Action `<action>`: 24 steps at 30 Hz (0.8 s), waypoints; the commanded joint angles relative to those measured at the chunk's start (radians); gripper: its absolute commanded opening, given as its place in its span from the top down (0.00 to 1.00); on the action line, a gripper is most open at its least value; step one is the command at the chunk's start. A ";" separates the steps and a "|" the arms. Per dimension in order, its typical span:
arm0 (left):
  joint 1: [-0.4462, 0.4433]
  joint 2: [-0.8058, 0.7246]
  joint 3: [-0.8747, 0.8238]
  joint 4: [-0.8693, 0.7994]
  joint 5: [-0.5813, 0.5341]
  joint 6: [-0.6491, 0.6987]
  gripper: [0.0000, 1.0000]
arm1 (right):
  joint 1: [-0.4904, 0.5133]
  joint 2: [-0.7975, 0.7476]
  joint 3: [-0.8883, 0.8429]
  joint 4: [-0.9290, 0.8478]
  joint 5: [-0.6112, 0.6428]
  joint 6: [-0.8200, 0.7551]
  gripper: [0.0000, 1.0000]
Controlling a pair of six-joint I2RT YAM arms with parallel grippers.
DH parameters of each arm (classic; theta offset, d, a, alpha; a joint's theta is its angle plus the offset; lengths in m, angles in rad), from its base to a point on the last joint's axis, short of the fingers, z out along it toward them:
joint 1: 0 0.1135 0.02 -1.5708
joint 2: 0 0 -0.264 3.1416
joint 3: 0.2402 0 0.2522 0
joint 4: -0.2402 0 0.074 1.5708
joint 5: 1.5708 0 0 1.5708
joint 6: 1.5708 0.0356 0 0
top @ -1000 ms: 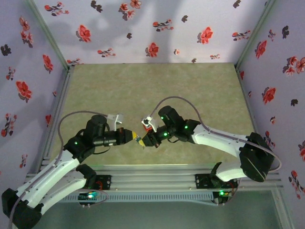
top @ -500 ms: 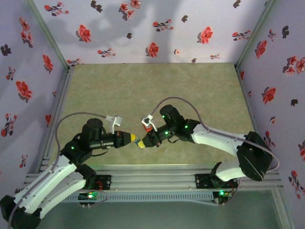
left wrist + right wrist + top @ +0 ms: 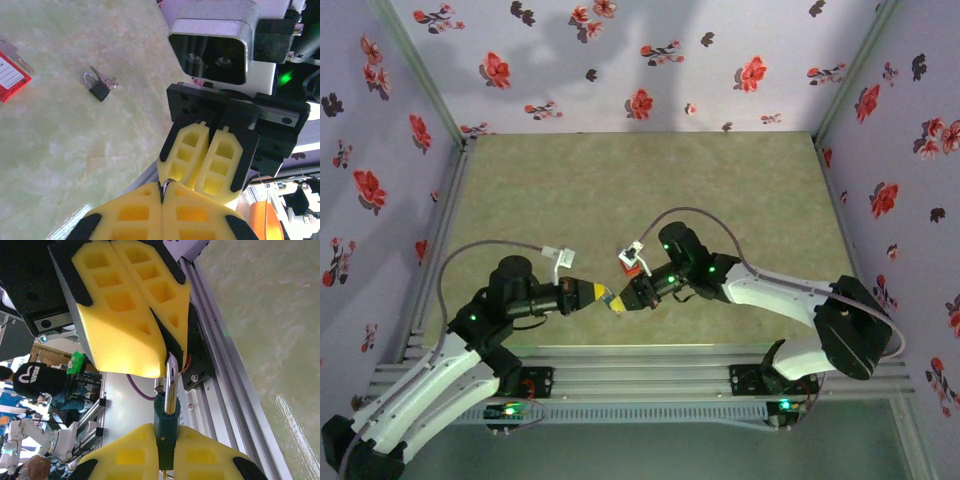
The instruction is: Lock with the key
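Yellow-padded right claw [image 3: 166, 436] clamps what looks like a green padlock [image 3: 166, 421], its shackle held in the closed left claw [image 3: 162, 190].

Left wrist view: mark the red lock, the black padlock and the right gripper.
red lock [image 3: 10, 76], left wrist view, on its pale label.
black padlock [image 3: 101, 92], left wrist view, on its dark body.
right gripper [image 3: 195, 184], left wrist view, between its yellow fingertips.

left arm [image 3: 440, 365] reaches in rightward | left gripper [image 3: 603, 294] fingers pressed together | right arm [image 3: 775, 292] reaches in leftward | right gripper [image 3: 626, 298] fingers almost together | tips nose to nose near middle of table [image 3: 620, 170] near edge
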 commanded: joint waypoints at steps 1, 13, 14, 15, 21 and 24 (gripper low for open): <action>0.013 0.004 -0.047 -0.012 -0.070 0.039 1.00 | 0.021 -0.050 0.016 0.176 -0.170 0.012 1.00; -0.016 -0.030 -0.110 0.062 -0.062 0.020 1.00 | 0.004 -0.046 0.011 0.221 -0.126 0.049 1.00; -0.020 -0.030 -0.110 0.066 -0.062 0.019 1.00 | -0.002 -0.042 0.012 0.221 -0.114 0.053 1.00; -0.026 -0.030 -0.113 0.069 -0.060 0.016 1.00 | -0.005 -0.038 0.013 0.231 -0.107 0.058 1.00; -0.078 -0.037 -0.135 0.119 -0.058 -0.010 1.00 | -0.032 -0.019 0.000 0.372 -0.093 0.158 1.00; -0.104 -0.041 -0.153 0.148 -0.061 -0.025 1.00 | -0.042 -0.018 0.003 0.399 -0.089 0.183 1.00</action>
